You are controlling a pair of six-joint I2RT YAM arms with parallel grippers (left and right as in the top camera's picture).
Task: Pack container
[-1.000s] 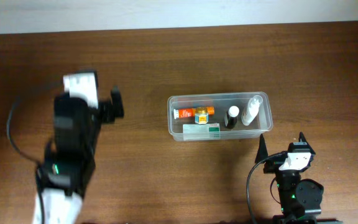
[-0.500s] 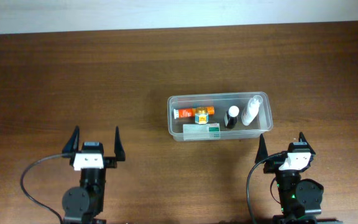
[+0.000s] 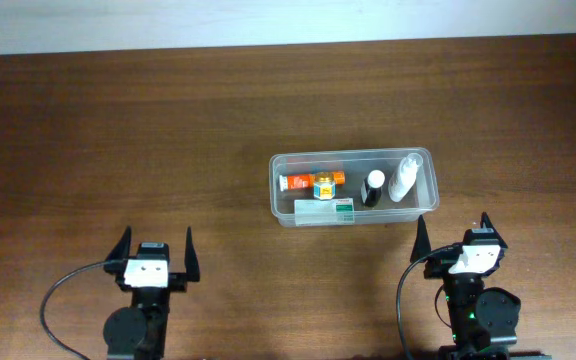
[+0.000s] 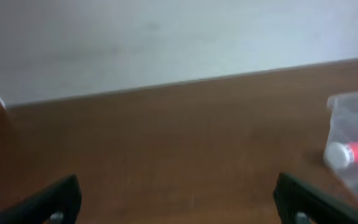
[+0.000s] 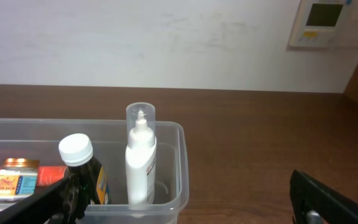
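Observation:
The clear plastic container (image 3: 428, 172) sits right of the table's centre. It holds an orange tube (image 3: 295, 183), a small yellow-lidded jar (image 3: 323, 185), a green-and-white box (image 3: 325, 209), a dark bottle with a white cap (image 3: 372, 187) and a white bottle with a clear cap (image 3: 404, 177). My left gripper (image 3: 154, 255) is open and empty at the front left, far from the container. My right gripper (image 3: 452, 237) is open and empty just in front of the container's right end. The right wrist view shows the white bottle (image 5: 140, 163) and dark bottle (image 5: 83, 168) upright inside the container (image 5: 178, 134).
The brown wooden table (image 3: 168, 120) runs to a white wall at the back. The left wrist view shows the container's left end (image 4: 344, 106) with the orange tube (image 4: 353, 152) at its right edge. A white wall panel (image 5: 325, 22) hangs behind in the right wrist view.
My left arm has pulled back from the middle left of the table to the front left, and is still moving slowly with its gripper open. The right arm and container have not moved.

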